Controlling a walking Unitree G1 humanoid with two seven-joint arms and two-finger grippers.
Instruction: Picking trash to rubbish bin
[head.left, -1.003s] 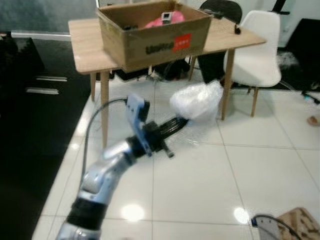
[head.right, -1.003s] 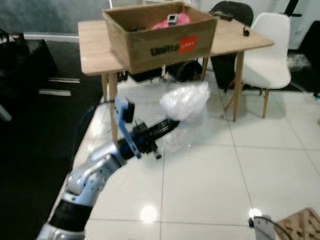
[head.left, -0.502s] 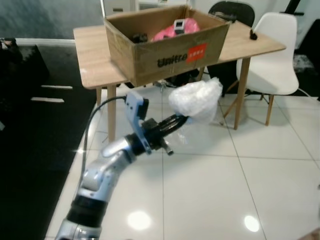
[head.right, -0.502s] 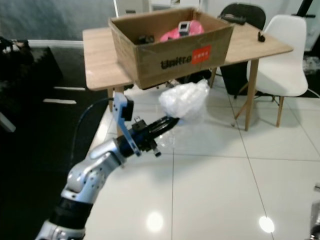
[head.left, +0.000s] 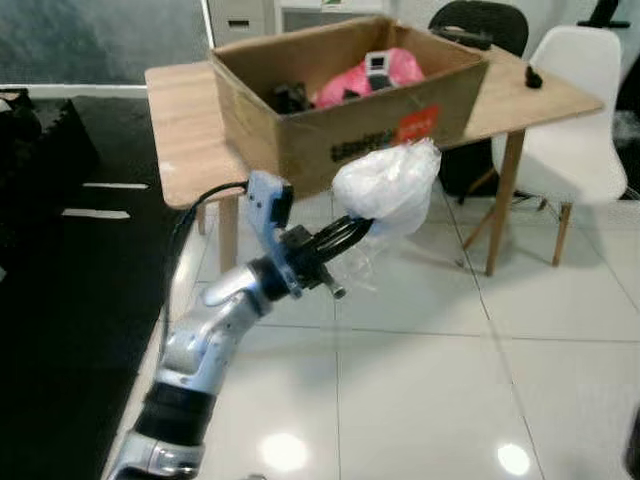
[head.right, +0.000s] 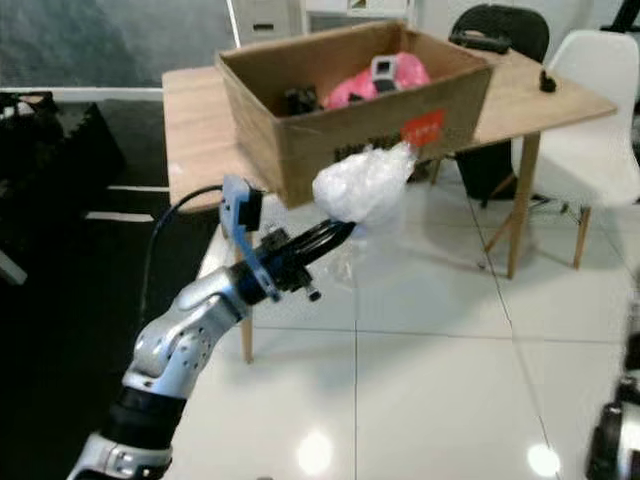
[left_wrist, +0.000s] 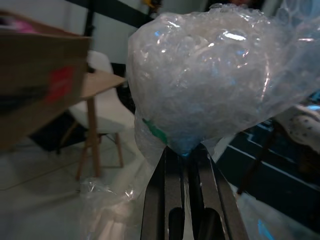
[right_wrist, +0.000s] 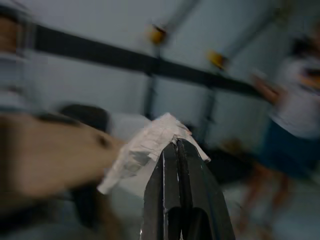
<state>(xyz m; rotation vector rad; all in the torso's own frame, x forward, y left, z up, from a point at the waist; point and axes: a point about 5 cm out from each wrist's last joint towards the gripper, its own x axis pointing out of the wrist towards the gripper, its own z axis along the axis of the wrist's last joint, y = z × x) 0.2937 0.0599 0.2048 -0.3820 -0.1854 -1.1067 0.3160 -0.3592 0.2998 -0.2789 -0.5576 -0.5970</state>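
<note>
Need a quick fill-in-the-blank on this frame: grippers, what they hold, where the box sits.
1. The left gripper is shut on a wad of ____ wrap.
2. The right gripper pinches a crumpled piece of ____.
3. The cardboard box sits on the wooden ____.
4. Inside the box lies a ____ item with a small device on it.

Missing words: bubble; paper; table; pink

Bubble-wrap wad (head.left: 388, 186) — clear, crumpled, aloft

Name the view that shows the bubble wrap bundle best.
The left wrist view: the bubble wrap bundle looms close, with the left gripper pinching its lower end. Both eye views show it smaller, held up in front of the cardboard box on the wooden table.
</note>
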